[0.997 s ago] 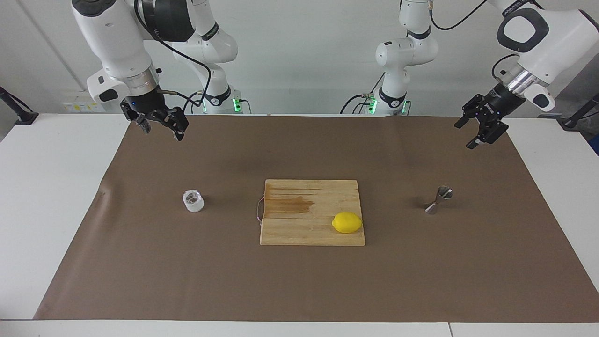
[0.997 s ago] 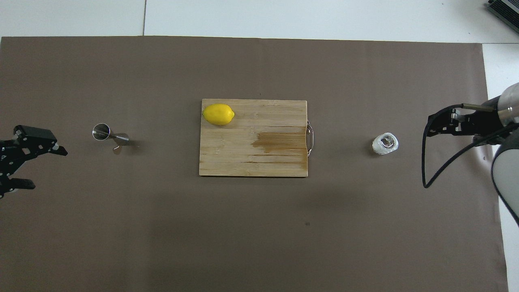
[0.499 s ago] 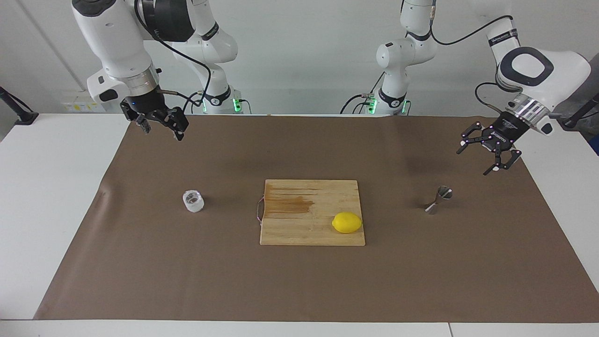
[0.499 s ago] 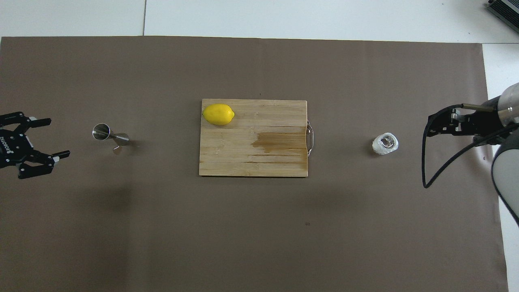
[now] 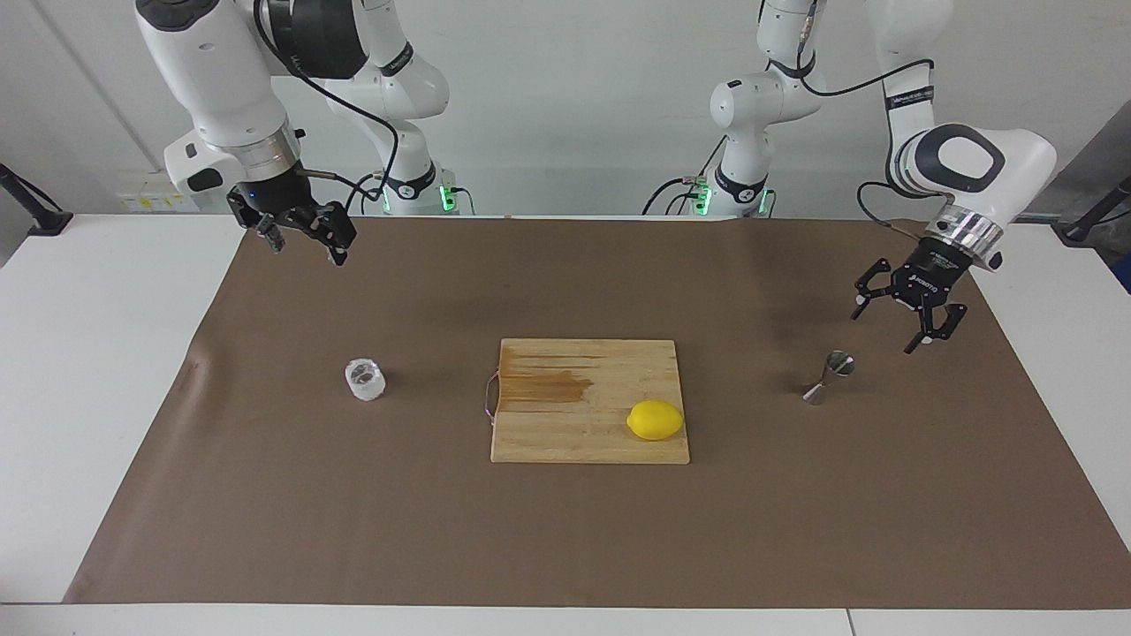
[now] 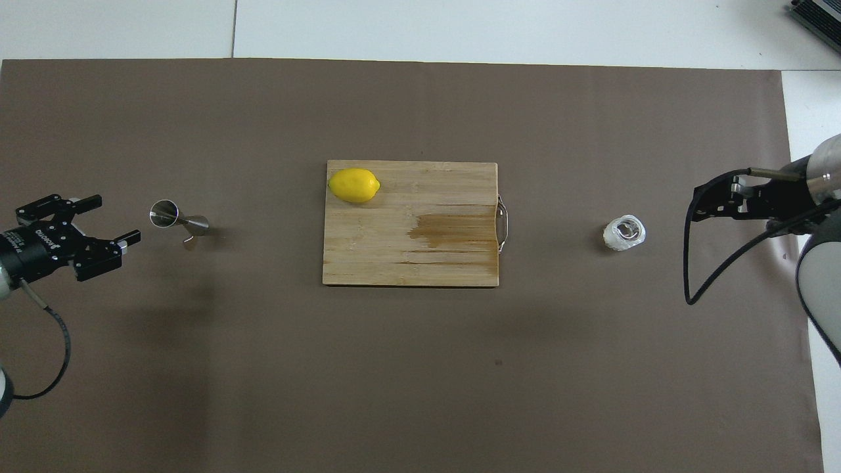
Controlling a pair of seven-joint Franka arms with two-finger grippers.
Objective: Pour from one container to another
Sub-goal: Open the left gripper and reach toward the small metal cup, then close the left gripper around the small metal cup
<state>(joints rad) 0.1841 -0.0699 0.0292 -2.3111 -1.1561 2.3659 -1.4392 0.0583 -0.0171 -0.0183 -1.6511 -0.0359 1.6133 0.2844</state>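
The small clear cup [image 5: 365, 378] [image 6: 625, 233] stands on the brown mat toward the right arm's end of the table. A shiny steel jigger [image 5: 826, 378] [image 6: 177, 219] stands on the mat toward the left arm's end. My left gripper [image 5: 889, 327] [image 6: 118, 217] hangs open well above the mat beside the jigger, toward the table's end, its fingers pointing at the jigger without touching it. My right gripper [image 5: 307, 250] [image 6: 698, 209] waits open and raised over the mat's edge, well apart from the cup.
A wooden cutting board [image 5: 565, 442] [image 6: 420, 263] with a dark wet stain lies mid-table between cup and jigger. A yellow lemon [image 5: 656, 420] [image 6: 354, 185] rests on its corner. The brown mat [image 5: 565, 548] covers most of the white table.
The left arm has swung in and lowered, turning its open gripper toward the jigger and closing most of the gap. The right arm, cup, jigger and lemon have not moved.
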